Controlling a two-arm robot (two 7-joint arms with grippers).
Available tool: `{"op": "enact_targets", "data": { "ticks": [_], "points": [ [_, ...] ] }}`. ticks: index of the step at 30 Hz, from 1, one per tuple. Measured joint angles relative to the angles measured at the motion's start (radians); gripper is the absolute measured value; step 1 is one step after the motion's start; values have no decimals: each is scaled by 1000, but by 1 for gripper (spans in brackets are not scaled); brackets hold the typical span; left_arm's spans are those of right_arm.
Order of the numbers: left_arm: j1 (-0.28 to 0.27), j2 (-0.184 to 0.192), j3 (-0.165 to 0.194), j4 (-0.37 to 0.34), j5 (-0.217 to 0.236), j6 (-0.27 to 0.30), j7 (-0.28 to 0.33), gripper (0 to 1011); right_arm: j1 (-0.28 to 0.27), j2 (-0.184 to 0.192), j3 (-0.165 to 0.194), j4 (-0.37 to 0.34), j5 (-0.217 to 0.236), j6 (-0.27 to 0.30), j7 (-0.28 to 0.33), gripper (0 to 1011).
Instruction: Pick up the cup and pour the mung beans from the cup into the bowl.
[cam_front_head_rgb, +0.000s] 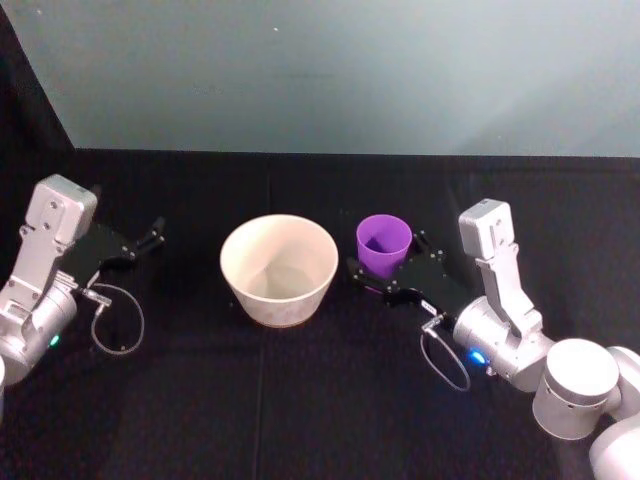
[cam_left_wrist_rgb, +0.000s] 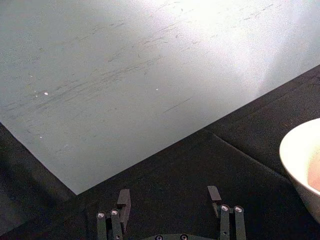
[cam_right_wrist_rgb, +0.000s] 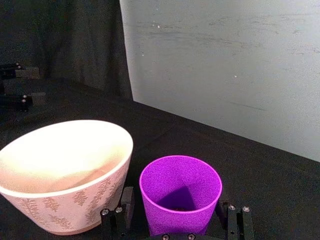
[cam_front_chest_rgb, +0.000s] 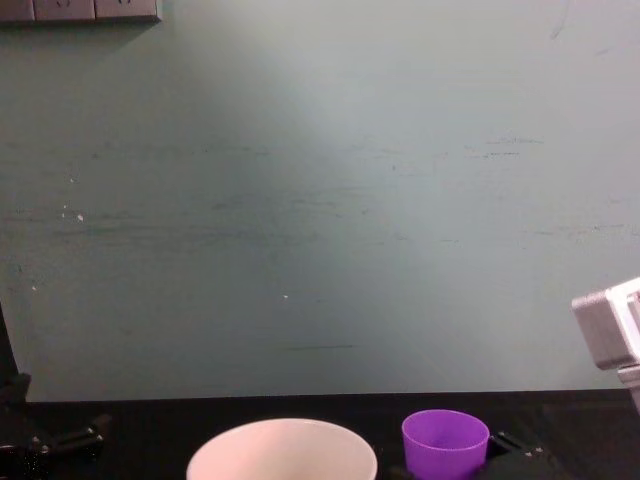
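The purple cup (cam_front_head_rgb: 384, 243) stands upright on the black table, just right of the pale bowl (cam_front_head_rgb: 280, 298). My right gripper (cam_front_head_rgb: 388, 256) is open, one finger on each side of the cup's lower part. In the right wrist view the cup (cam_right_wrist_rgb: 180, 187) sits between the fingers (cam_right_wrist_rgb: 127, 200), with something dark at its bottom that I cannot make out, and the bowl (cam_right_wrist_rgb: 65, 200) is close beside it. From the chest view I see the cup (cam_front_chest_rgb: 445, 440) and the bowl's rim (cam_front_chest_rgb: 280, 450) side by side. My left gripper (cam_front_head_rgb: 152, 236) rests open and idle, left of the bowl.
Black cloth (cam_front_head_rgb: 300, 400) covers the table, and a grey-green wall (cam_front_head_rgb: 330, 70) rises behind its far edge. In the left wrist view the bowl (cam_left_wrist_rgb: 305, 160) shows at the edge. Open cloth lies in front of the bowl and between it and the left gripper (cam_left_wrist_rgb: 169, 196).
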Motion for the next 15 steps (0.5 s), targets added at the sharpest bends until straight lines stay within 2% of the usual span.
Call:
{"op": "enact_targets", "data": {
  "ticks": [15],
  "points": [
    [0,0,0,0,0,0,0,1000,13,-42,36,51,6,-10,48,982]
  ]
}}
